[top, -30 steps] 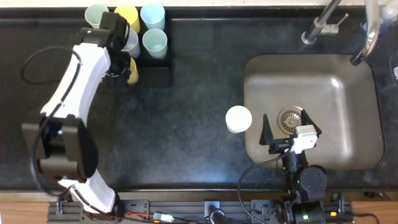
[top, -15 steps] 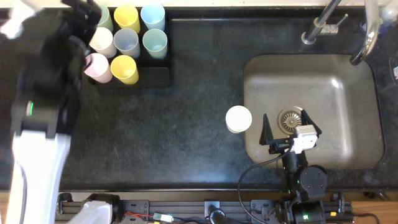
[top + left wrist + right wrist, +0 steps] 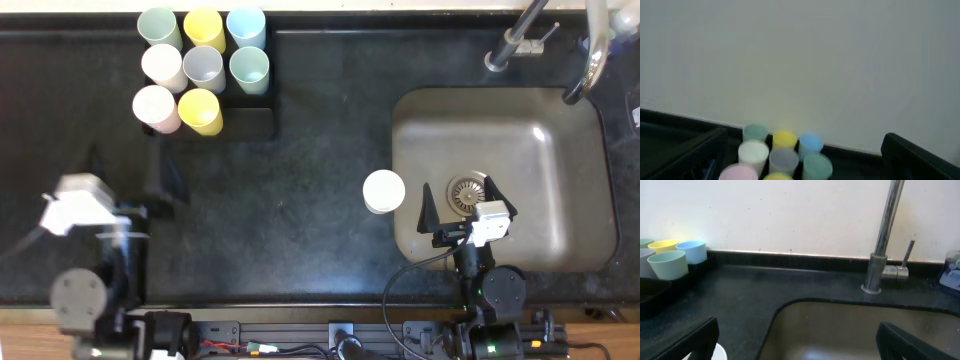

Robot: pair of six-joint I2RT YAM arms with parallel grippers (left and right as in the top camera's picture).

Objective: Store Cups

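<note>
Left gripper (image 3: pixel 130 172) has drawn back from the rack (image 3: pixel 250 122), jaws wide. White cup (image 3: pixel 384 191) stands just beside the sink (image 3: pixel 540 140). The right gripper (image 3: pixel 462 200), also wide, should close squarely on its wall.

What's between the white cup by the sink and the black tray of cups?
Nothing but bare dark countertop lies between the white cup and the tray, as the top view shows.
</note>
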